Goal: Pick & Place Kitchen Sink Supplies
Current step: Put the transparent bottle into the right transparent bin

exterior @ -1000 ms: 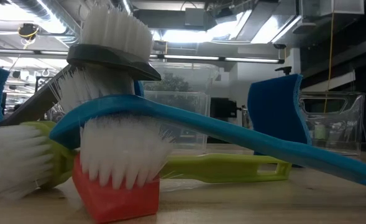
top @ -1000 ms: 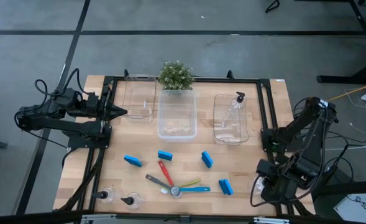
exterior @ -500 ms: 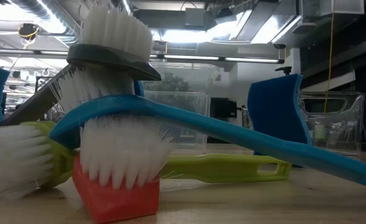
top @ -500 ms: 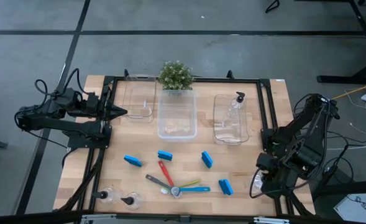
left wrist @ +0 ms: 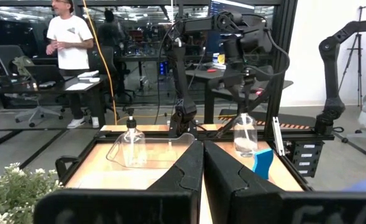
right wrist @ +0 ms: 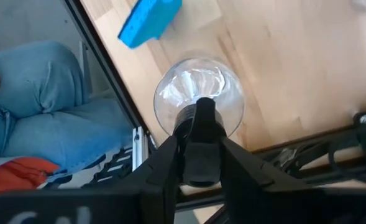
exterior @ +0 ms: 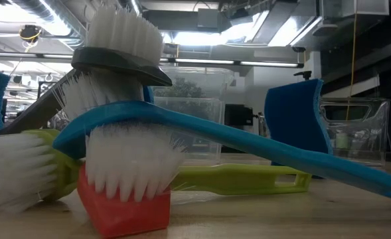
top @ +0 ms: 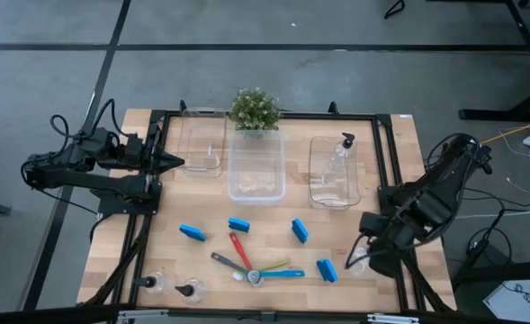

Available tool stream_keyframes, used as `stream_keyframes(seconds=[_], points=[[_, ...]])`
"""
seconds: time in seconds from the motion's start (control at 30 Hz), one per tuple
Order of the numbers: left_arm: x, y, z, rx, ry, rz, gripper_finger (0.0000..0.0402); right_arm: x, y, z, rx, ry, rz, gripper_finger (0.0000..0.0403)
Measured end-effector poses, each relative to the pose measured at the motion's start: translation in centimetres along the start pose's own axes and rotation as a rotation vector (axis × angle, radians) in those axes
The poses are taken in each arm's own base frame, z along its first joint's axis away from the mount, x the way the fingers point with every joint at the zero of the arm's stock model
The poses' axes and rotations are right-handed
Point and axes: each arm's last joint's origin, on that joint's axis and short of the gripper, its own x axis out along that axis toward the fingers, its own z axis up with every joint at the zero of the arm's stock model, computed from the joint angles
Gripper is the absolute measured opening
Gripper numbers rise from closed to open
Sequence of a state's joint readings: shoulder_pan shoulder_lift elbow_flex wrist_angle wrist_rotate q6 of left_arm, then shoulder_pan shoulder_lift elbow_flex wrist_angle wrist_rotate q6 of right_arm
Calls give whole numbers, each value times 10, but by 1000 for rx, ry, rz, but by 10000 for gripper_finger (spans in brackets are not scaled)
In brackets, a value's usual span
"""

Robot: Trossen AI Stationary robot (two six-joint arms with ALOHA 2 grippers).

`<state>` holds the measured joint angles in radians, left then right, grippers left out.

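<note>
While the right gripper (right wrist: 198, 155) is in sight from overhead, its wrist view shows both fingers clamped on the black pump top of a clear bottle (right wrist: 199, 96), the bottle's round body hanging past the fingertips over the table (top: 157, 243). Seen from above, that bottle (top: 359, 259) sits near the table's 4 o'clock corner, beside the nearest blue sponge (top: 327, 270), with the right arm folded over the edge there.

Left gripper (left wrist: 202, 163): fingers pressed together, nothing between them. It waits at 9 o'clock, pointing across the table toward the left clear bin (top: 202, 142).

Second bottle (top: 343, 155) stands in the right-hand clear bin (top: 335, 173) at 2 o'clock. Two more bottles (top: 155, 283) (top: 190, 291) stand at 7 o'clock near the front edge.

Four brushes (top: 251, 267) (red, grey, yellow-green, blue) lie crossed in a pile at 6 o'clock, heads meeting; the low view shows the blue handle (exterior: 248, 143) lying over the yellow-green one (exterior: 235, 179).

Other sponges (top: 192, 233) (top: 238, 224) (top: 300, 230) are spread around the centre. Middle bin (top: 256, 166) sits at 12 o'clock, just in front of the potted plant (top: 254, 109).

A person (left wrist: 71, 43) stands in the room beyond; someone's jeans (right wrist: 40, 118) show by the table edge.
</note>
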<state>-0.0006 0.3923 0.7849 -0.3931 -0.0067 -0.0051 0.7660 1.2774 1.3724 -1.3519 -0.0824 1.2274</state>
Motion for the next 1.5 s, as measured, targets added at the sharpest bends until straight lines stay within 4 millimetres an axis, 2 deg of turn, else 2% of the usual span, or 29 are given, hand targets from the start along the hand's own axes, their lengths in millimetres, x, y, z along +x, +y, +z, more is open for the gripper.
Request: stream_keyframes(seconds=[0.2, 0.53, 0.7, 0.9, 1.5], points=[[0, 0, 0, 0, 0, 0, 6, -9, -4, 11, -45, 1, 10, 93], [0, 0, 0, 0, 0, 0, 6, -75, -12, 19, -82, -221, -8, 93], [0, 0, 0, 0, 0, 0, 6, -95, -17, 25, -110, -324, -9, 93], [0, 0, 0, 0, 0, 0, 6, -103, -25, 40, -139, -381, -45, 93], [0, 0, 0, 0, 0, 0, 6, -114, -75, 96, -143, -432, -250, 93]])
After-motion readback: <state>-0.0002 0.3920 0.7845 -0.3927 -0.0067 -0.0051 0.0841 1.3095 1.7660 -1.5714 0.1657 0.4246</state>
